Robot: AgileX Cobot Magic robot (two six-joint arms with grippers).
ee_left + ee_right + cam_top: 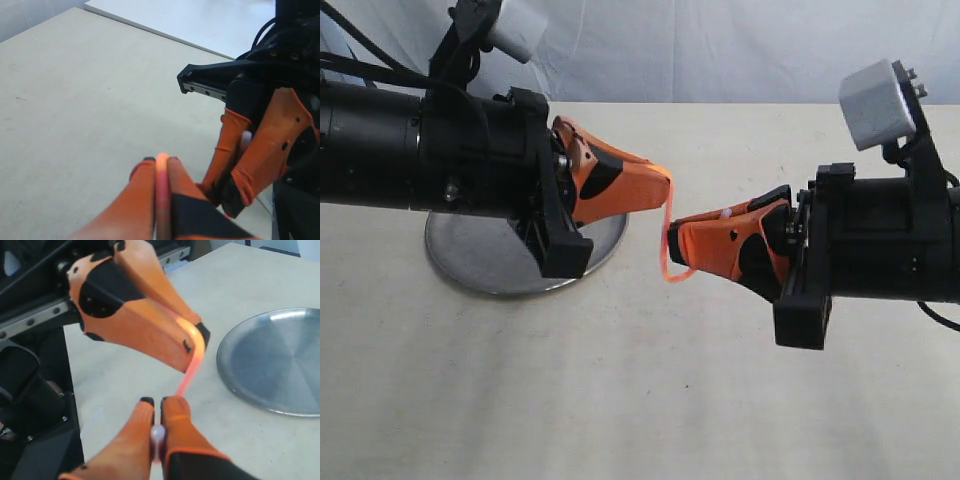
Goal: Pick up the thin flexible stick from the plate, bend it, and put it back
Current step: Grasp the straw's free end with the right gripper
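While the table (pixel 620 400) lies open in front, the plate (pixel 470 262) sits partly under the left arm. Just beyond its right edge, above the table, the left end effector (pixel 660 185) and the right end effector (pixel 678 238) each pinch one end of the stick (pixel 666 225), which curves between them. The left wrist view shows the stick squeezed between the left fingers (pixel 142 192), which the exterior view sees only from the side.

Black cylindrical left arm (pixel 380 145) and right arm (pixel 890 245), orange black-padded fingers (pixel 620 185) on left gripper (pixel 665 180) and right gripper (pixel 673 236), grey-white camera boxes (pixel 518 25) at 12 o'clock of each wrist, black cables (pixel 360 50), screwed rail (pixel 205 89)
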